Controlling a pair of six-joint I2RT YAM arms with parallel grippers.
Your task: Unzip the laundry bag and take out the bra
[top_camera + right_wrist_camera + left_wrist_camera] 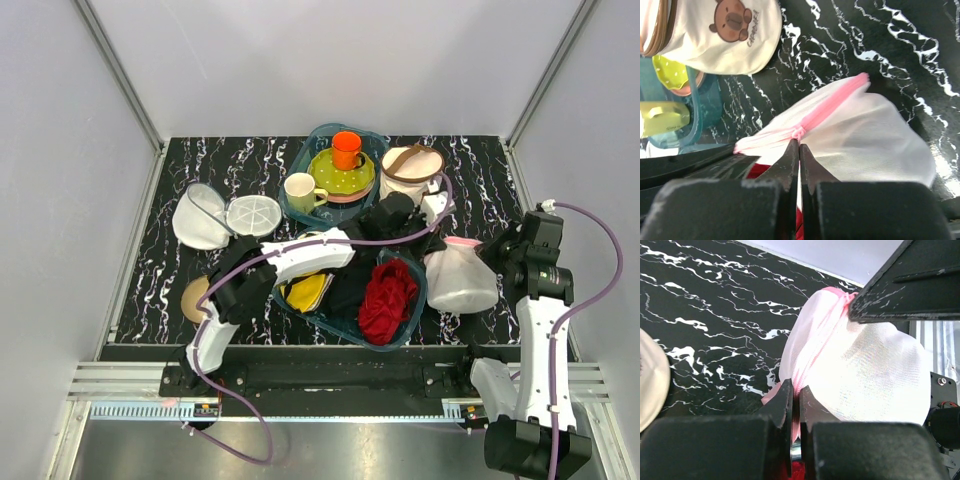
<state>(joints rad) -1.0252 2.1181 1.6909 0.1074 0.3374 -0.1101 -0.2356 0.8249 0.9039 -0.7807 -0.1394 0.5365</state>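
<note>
From above, the laundry bag [462, 285] is held above the black marbled table [240, 160], just right of the teal tray [398, 338] that holds a red cloth [388, 298]; the left gripper [437, 235] reaches across the tray to the bag's top-left edge, and the right gripper [497, 255] meets the bag from the right.

In the left wrist view the jaws are closed, with the bag's pink zip trim [812, 357] pinched between the tips; the white mesh bulges up behind them.

In the right wrist view the jaws are pressed together right under the zip pull [799, 133] on the trim; whether they actually hold it is hard to tell; a cream basket [725, 30] stands beyond.
</note>
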